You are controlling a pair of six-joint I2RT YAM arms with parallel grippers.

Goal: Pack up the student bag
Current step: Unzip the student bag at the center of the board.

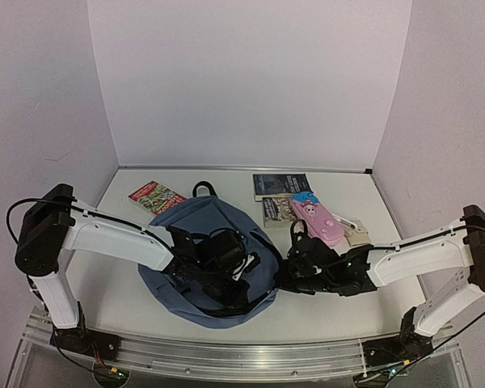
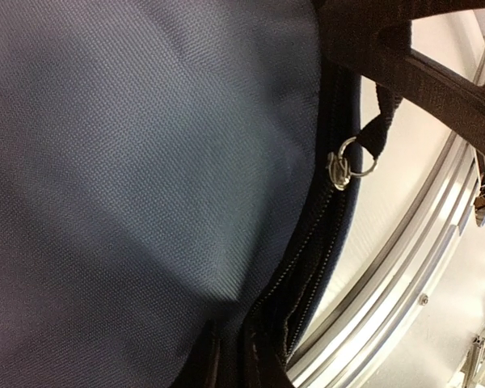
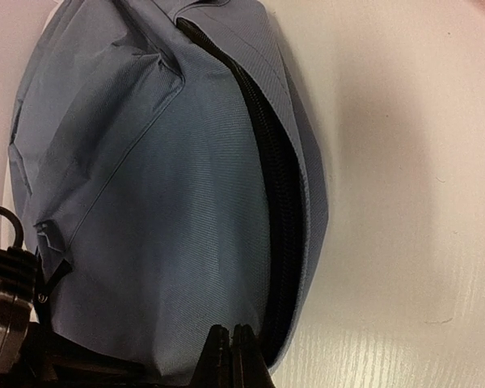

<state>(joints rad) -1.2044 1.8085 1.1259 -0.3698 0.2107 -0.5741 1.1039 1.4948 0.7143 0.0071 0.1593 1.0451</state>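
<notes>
The student bag (image 1: 196, 230) is a slate-blue backpack lying flat at the middle of the table. My left gripper (image 1: 236, 271) rests on its near side. In the left wrist view its dark fingers (image 2: 208, 362) are closed on a fold of the bag's fabric (image 2: 145, 162) beside the zip, near a metal zip pull (image 2: 344, 166). My right gripper (image 1: 297, 265) is at the bag's right edge. In the right wrist view its fingertips (image 3: 218, 349) are pressed together against the blue fabric (image 3: 170, 202), next to the partly open zip (image 3: 279, 210). Nothing shows between them.
A red book (image 1: 156, 196) lies behind the bag on the left. Two dark books (image 1: 281, 186) and a pink pencil case (image 1: 317, 218) lie behind it on the right, with a small pale item (image 1: 357, 234) beside them. An aluminium rail (image 2: 404, 275) runs along the near edge.
</notes>
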